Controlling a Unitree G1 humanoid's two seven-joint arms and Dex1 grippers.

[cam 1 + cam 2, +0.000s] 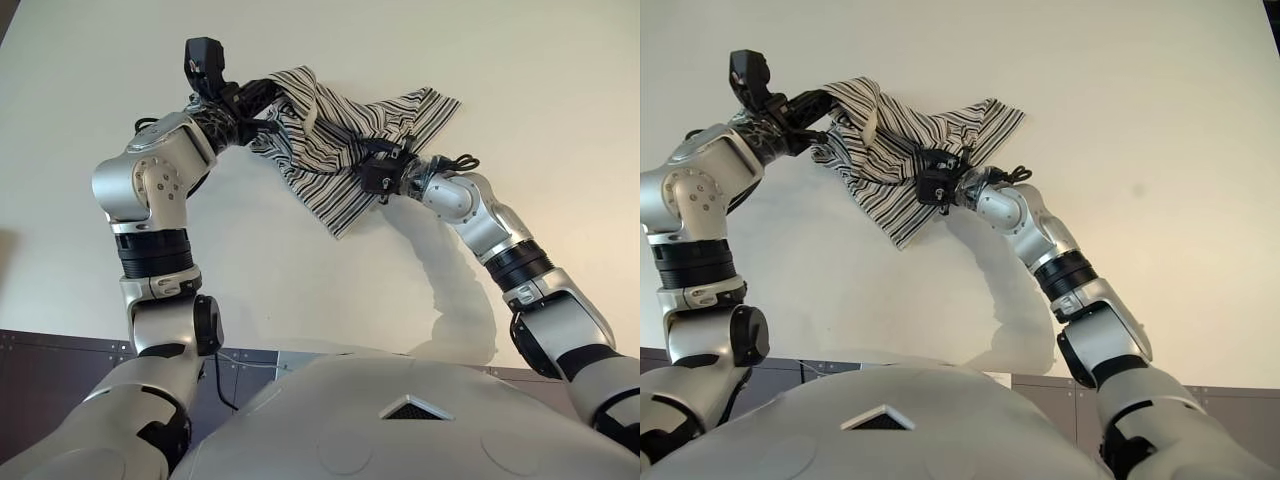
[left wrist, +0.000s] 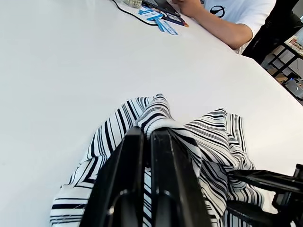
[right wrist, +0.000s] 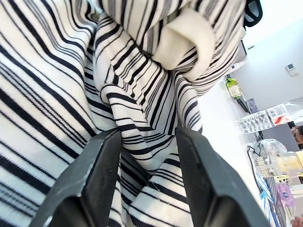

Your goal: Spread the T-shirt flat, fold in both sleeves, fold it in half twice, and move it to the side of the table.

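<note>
We see one white table and, toward its far middle, one striped T-shirt, bunched up and partly lifted between two claws. The left claw is nearly closed, pinching a thin edge of the cloth at its tips, and the right claw stands narrow, with a thick fold of the shirt lying loose between its fingers. The crumpling hides the sleeves from us, and we cannot tell how much of the shirt touches the table.
</note>
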